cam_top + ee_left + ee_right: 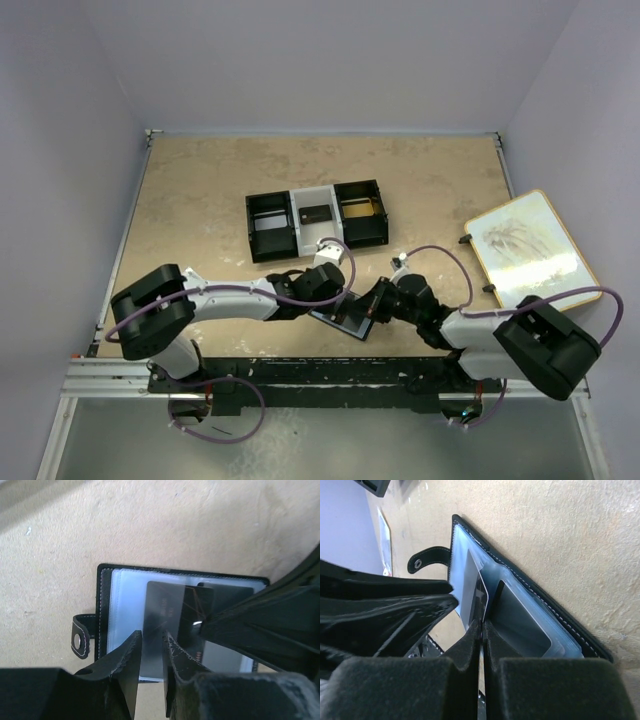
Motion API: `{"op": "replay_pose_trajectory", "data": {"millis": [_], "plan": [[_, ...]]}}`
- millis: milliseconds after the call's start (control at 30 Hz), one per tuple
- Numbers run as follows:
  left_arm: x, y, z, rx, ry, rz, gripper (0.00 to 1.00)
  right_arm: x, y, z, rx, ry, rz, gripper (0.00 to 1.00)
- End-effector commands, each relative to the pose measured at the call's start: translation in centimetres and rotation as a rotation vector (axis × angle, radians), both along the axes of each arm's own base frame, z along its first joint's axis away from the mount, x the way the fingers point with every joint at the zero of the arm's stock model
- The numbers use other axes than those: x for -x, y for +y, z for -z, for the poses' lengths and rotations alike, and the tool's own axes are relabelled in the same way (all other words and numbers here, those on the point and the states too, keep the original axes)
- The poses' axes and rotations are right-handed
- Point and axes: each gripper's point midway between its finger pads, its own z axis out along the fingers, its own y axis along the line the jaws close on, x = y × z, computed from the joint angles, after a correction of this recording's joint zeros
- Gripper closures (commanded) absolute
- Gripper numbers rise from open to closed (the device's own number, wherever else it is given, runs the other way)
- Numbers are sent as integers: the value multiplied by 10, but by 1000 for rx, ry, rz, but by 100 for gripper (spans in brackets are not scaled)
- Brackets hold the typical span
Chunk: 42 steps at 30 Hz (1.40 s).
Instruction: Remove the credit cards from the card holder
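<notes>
Two grippers: mine, meeting over a small flat black bifold card holder (125,610) close to my bases.
Left gripper (152,636): fingers a narrow gap apart above the lower edge of a dark thin plastic credit card (165,605); nothing pinched.
Right gripper (482,622): jaws pressed together, tips at the sleeves; whether they pinch anything I cannot tell.
Card holder: open on the tan table (200,200), pale-blue clear sleeves up.
Dark card: lying over the sleeves.
Second dark card (230,594): inside a sleeve.
Black-and-white three-compartment tray (300,228): farther off, well apart.
</notes>
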Motion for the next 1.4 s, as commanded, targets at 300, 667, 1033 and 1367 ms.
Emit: {"op": "replay_pose_trajectory", "data": {"millis": [300,667,1033,1367], "plan": [[8,9,31,-78,40,2,88,-3,-1,-12,-24,-50,11,86],[7,13,29,-77,30,-5,91,-16,9,-28,-67,-93,22,78],[5,18,22,-48,3,-37,92,-17,23,-27,-106,-84,-19,78],[6,18,23,-53,9,-34,92,-16,28,-25,-108,-86,-27,76]]}}
